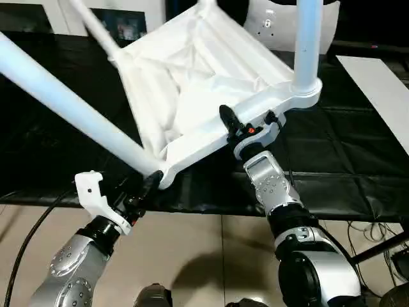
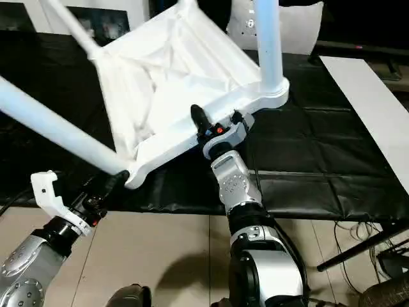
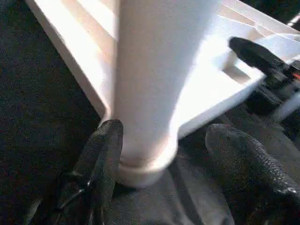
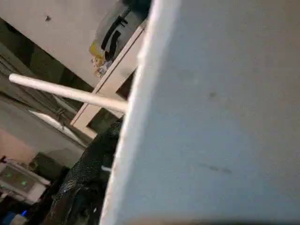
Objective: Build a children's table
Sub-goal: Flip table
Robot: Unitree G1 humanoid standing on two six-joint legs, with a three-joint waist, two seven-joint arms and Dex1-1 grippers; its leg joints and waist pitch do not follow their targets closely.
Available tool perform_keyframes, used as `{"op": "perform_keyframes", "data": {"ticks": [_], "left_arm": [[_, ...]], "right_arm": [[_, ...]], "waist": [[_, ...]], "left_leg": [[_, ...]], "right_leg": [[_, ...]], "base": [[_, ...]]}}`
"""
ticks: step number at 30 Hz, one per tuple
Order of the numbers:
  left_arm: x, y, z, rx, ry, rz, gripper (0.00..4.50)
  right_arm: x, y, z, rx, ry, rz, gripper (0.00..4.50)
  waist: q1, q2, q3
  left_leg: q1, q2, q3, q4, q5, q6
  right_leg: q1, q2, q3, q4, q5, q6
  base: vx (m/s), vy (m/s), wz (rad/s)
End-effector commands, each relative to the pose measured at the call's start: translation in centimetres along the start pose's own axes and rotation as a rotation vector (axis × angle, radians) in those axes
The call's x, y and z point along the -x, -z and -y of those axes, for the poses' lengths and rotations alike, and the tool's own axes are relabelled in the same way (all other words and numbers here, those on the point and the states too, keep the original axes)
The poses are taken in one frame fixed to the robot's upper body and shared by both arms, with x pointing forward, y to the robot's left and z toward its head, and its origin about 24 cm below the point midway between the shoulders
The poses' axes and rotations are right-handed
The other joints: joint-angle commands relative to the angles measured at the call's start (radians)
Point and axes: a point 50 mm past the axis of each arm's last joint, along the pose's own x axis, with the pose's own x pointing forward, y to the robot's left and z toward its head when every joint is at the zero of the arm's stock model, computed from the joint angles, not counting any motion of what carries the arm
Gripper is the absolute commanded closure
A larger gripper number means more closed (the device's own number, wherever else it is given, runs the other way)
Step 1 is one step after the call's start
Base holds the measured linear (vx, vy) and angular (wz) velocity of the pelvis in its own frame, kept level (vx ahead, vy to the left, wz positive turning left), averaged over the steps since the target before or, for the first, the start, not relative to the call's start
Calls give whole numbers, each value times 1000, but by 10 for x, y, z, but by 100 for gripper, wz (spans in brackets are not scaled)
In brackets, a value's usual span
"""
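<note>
The white table top (image 1: 192, 70) is tilted on the workbench with its ribbed underside facing me. Three white legs stand in its corner sockets: one near left (image 1: 64, 96), one at the right (image 1: 307, 38), one at the far left (image 1: 96, 29). My right gripper (image 1: 238, 128) is shut on the top's near rim, one black finger (image 1: 227, 118) lying over it. My left gripper (image 3: 164, 136) is open around the base of the near-left leg (image 3: 154, 70). One finger (image 3: 105, 150) touches the leg and the other finger (image 3: 239, 154) stands apart.
A black sheet covers the workbench (image 1: 332, 153), whose front edge runs just beyond my wrists. A white board (image 1: 383, 89) lies on it at the right. A white object (image 1: 275, 25) stands behind the table top. Cables and a stand (image 1: 377, 233) sit on the floor at the right.
</note>
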Motion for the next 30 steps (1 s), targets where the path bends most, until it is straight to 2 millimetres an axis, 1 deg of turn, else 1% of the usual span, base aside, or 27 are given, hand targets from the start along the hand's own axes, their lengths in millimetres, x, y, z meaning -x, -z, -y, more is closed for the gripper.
{"op": "perform_keyframes", "data": {"ticks": [1, 2, 3, 4, 5, 6, 7, 8, 9, 10, 11, 12, 13, 14, 15, 16, 17, 18, 19, 20, 21, 23, 24, 26, 29, 30], "left_arm": [[4, 3, 11, 4, 98, -40, 97], [10, 6, 12, -4, 119, -74, 90], [15, 8, 11, -21, 132, -103, 72], [17, 9, 11, -33, 136, -115, 56], [18, 8, 11, -57, 140, -122, 50], [18, 8, 11, -57, 140, -122, 48], [19, 7, 10, -83, 140, -122, 41], [20, 2, 10, -130, 147, -106, 27], [20, 2, 10, -130, 147, -106, 12], [20, 0, 10, -144, 153, -102, 12], [19, -7, 8, -199, 168, -87, 5], [18, -12, 8, -227, 181, -84, 1], [17, -15, 8, -247, 189, -86, 1], [17, -18, 8, -271, 198, -90, 0], [17, -18, 7, -279, 200, -92, 0], [17, -21, 6, -304, 205, -101, 0], [17, -21, 6, -305, 205, -101, 0], [17, -24, 6, -317, 205, -98, 0], [16, -32, 7, -352, 221, -90, 0], [15, -37, 7, -369, 231, -84, 0], [14, -40, 8, -381, 242, -80, 0], [13, -43, 9, -388, 250, -77, 0], [12, -46, 10, -402, 257, -74, 0], [10, -54, 14, -433, 259, -69, 0], [6, -62, 19, -461, 263, -55, 0], [5, -66, 21, -474, 266, -50, 0]], "right_arm": [[-15, -31, -33, 132, -93, 144, 232], [-13, -36, -31, 163, -83, 157, 232], [-12, -40, -30, 195, -81, 159, 232], [-11, -41, -29, 211, -82, 158, 232], [-9, -45, -28, 257, -76, 161, 232], [-9, -45, -28, 257, -76, 161, 232], [-8, -48, -28, 295, -71, 162, 232], [-5, -55, -27, 374, -47, 164, 232], [-5, -55, -27, 374, -47, 164, 232], [-4, -57, -27, 397, -39, 164, 232], [-2, -63, -25, 480, 16, 162, 232], [-1, -66, -23, 515, 49, 162, 232], [0, -68, -21, 533, 77, 165, 232], [0, -71, -19, 552, 114, 169, 232], [1, -72, -18, 558, 122, 173, 232], [2, -75, -17, 575, 144, 186, 232], [2, -76, -17, 578, 146, 187, 232], [3, -78, -17, 604, 155, 195, 232], [5, -84, -16, 635, 197, 212, 232], [6, -87, -17, 647, 214, 219, 232], [7, -89, -18, 662, 221, 219, 232], [7, -90, -20, 684, 223, 217, 232], [8, -91, -22, 726, 228, 209, 232], [11, -94, -24, 822, 242, 196, 232], [14, -97, -23, 905, 275, 180, 232], [15, -99, -23, 933, 295, 176, 232]], "waist": [[-6, 21, -80], [-5, 19, -81], [-6, 16, -81], [-6, 19, -82], [-6, 17, -81], [-5, 20, -81], [-5, 18, -80], [-5, 16, -81], [-3, 17, -81], [-5, 17, -81], [-3, 18, -82], [-1, 19, -83], [-1, 19, -84], [2, 22, -82], [1, 20, -81], [0, 22, -81], [0, 22, -80], [0, 23, -79], [-1, 21, -80], [1, 23, -82], [0, 22, -81], [-1, 23, -81], [-2, 23, -81], [-4, 21, -81], [-4, 20, -82], [-5, 21, -82]], "left_leg": [[31, 50, -4, -77, -151, -9], [32, 49, -2, -76, -146, -9], [31, 49, -1, -76, -141, -9], [30, 47, -2, -75, -134, -7], [30, 47, 0, -75, -135, -6], [32, 47, -1, -76, -137, -9], [32, 48, -1, -77, -140, -11], [32, 48, -2, -78, -143, -16], [33, 48, -2, -78, -142, -17], [33, 48, -1, -78, -148, -23], [36, 46, 0, -77, -143, -27], [39, 44, -1, -76, -132, -35], [40, 44, 0, -75, -138, -36], [43, 44, 2, -78, -169, -50], [41, 44, 1, -80, -182, -57], [39, 44, -1, -83, -207, -73], [41, 43, 0, -84, -235, -82], [40, 43, -2, -87, -264, -93], [40, 42, -2, -87, -271, -96], [43, 42, -2, -86, -276, -100], [43, 41, -2, -87, -281, -101], [39, 41, -3, -87, -280, -105], [39, 40, -3, -86, -283, -108], [36, 38, -3, -86, -271, -108], [37, 37, -1, -83, -264, -111], [35, 35, -1, -82, -259, -114]], "right_leg": [[35, -68, 39, -61, 54, -217], [34, -68, 39, -60, 60, -213], [35, -66, 39, -61, 62, -210], [36, -66, 40, -59, 69, -203], [35, -66, 41, -62, 68, -198], [34, -65, 41, -61, 65, -194], [33, -65, 41, -63, 59, -190], [35, -65, 40, -63, 51, -184], [34, -65, 40, -63, 52, -178], [33, -64, 41, -62, 50, -172], [32, -63, 42, -63, 50, -165], [30, -59, 41, -61, 55, -153], [28, -58, 40, -60, 54, -150], [24, -58, 41, -64, 24, -143], [24, -60, 42, -65, 10, -141], [27, -61, 42, -66, -22, -133], [23, -61, 43, -67, -52, -126], [22, -62, 44, -71, -86, -120], [24, -62, 45, -72, -97, -118], [20, -61, 45, -72, -107, -113], [19, -60, 45, -73, -111, -111], [21, -61, 45, -72, -114, -109], [20, -59, 45, -72, -119, -109], [21, -59, 45, -71, -115, -104], [20, -58, 46, -73, -122, -100], [22, -57, 46, -73, -122, -99]], "base": [[0, 0, 0], [0, 0, 0], [0, 0, 0], [0, 0, 0], [0, 0, 0], [0, 0, 0], [0, 0, 0], [0, 0, 0], [0, 0, 0], [0, 0, 0], [0, 0, 0], [0, 0, 0], [0, 0, 0], [0, 0, 0], [0, 0, 0], [0, 0, 0], [0, 0, 0], [0, 0, 0], [0, 0, 0], [0, 0, 0], [0, 0, 0], [0, 0, 0], [0, 0, 0], [0, 0, 0], [0, 0, 0], [0, 0, 0]]}}
